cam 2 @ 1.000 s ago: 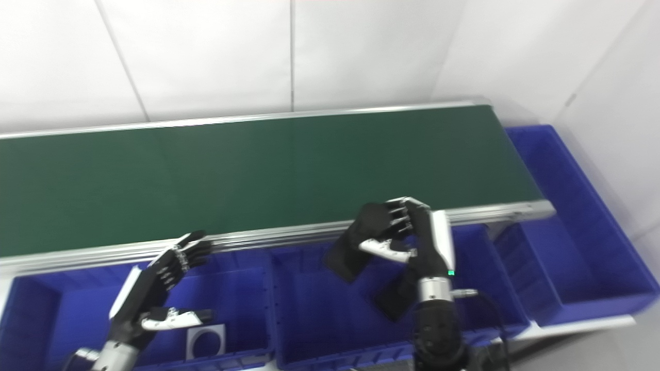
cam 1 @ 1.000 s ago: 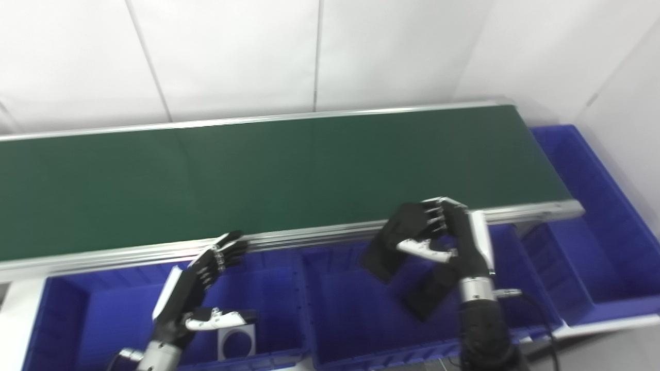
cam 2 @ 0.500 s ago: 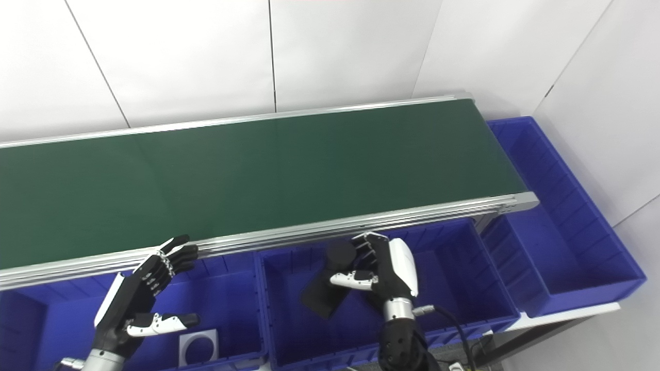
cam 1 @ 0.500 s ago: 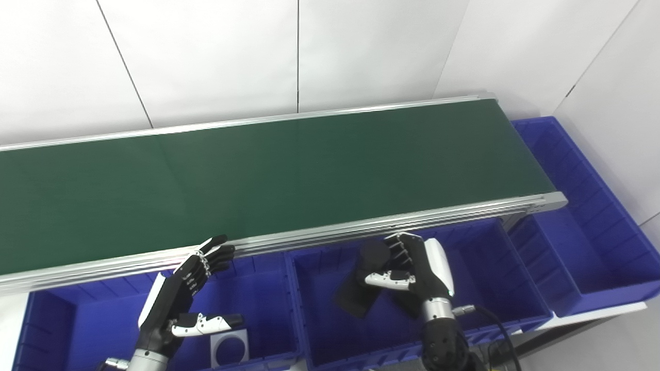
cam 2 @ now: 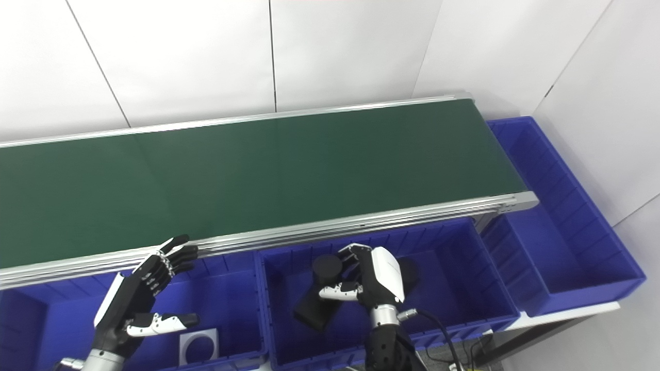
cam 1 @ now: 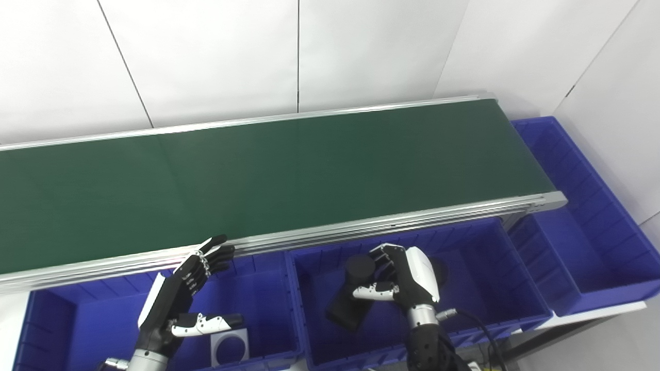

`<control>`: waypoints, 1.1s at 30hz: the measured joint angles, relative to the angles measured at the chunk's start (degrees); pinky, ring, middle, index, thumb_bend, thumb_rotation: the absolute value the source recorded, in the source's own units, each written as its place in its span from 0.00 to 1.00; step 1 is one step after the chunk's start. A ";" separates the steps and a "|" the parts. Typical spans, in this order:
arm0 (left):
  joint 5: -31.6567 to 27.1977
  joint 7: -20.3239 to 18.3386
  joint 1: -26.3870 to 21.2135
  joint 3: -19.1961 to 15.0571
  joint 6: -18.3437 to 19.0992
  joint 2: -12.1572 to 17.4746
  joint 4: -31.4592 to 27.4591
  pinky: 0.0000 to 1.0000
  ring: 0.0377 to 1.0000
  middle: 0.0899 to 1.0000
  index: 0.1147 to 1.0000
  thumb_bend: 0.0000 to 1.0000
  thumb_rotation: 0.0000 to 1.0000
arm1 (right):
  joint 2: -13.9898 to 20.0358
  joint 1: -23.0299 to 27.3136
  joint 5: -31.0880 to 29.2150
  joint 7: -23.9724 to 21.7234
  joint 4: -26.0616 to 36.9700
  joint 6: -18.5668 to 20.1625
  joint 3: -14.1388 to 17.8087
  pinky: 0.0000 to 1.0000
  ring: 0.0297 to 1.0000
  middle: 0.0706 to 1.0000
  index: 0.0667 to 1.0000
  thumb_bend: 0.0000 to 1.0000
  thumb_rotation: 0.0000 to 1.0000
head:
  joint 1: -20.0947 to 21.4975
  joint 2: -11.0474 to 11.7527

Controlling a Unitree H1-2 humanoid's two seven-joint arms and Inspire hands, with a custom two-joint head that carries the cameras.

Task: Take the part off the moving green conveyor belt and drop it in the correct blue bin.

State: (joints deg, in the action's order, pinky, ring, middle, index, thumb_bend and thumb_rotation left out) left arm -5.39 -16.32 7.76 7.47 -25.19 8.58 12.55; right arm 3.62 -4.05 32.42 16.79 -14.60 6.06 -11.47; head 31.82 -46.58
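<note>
My right hand (cam 1: 405,281) is shut on a black part (cam 1: 350,304), a flat dark body with a round end. It holds the part tilted, low inside the middle blue bin (cam 1: 490,296). The thumb lies across the part and the fingers curl over its round end. The hand also shows in the right eye view (cam 2: 374,283). My left hand (cam 1: 178,304) is open and empty, fingers spread, over the left blue bin (cam 1: 93,319) just in front of the belt's rail. The green conveyor belt (cam 1: 289,170) carries nothing that I can see.
A grey square part with a round hole (cam 1: 230,348) lies in the left bin beside my left hand. Another dark piece (cam 1: 441,270) shows in the middle bin behind my right hand. A large blue bin (cam 1: 582,257) stands at the belt's right end. White walls stand behind.
My right hand has come down from the belt's rail into the middle bin with the black part and drifted a little left. The camera shifted early on. My left hand has kept still.
</note>
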 measured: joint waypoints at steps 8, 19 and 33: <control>-0.01 -0.01 0.21 -0.03 0.00 -0.60 -0.70 0.79 0.80 0.79 0.82 0.90 0.19 | 0.80 0.18 1.16 0.48 -0.92 0.00 -1.81 0.31 0.37 0.41 0.47 0.53 0.00 | -0.62 -0.44; 0.09 -0.04 0.26 -0.06 0.00 -0.71 -0.85 0.79 0.80 0.78 0.83 0.90 0.19 | 1.99 -0.04 0.89 -0.51 1.06 0.01 -2.17 0.54 0.64 0.69 0.72 1.00 0.43 | -0.97 -0.53; 0.41 -0.05 0.27 -0.17 0.00 -0.77 -0.85 0.78 0.80 0.78 0.83 0.90 0.19 | 2.58 -0.31 0.73 -2.02 2.13 0.01 -2.66 0.53 0.63 0.69 0.72 1.00 0.47 | -1.14 -0.53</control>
State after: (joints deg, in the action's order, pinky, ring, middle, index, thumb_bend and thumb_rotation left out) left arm -4.98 -16.36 8.02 7.30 -25.19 7.81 11.70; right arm 6.20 -4.36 33.15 14.77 -12.47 6.08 -14.14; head 30.67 -47.11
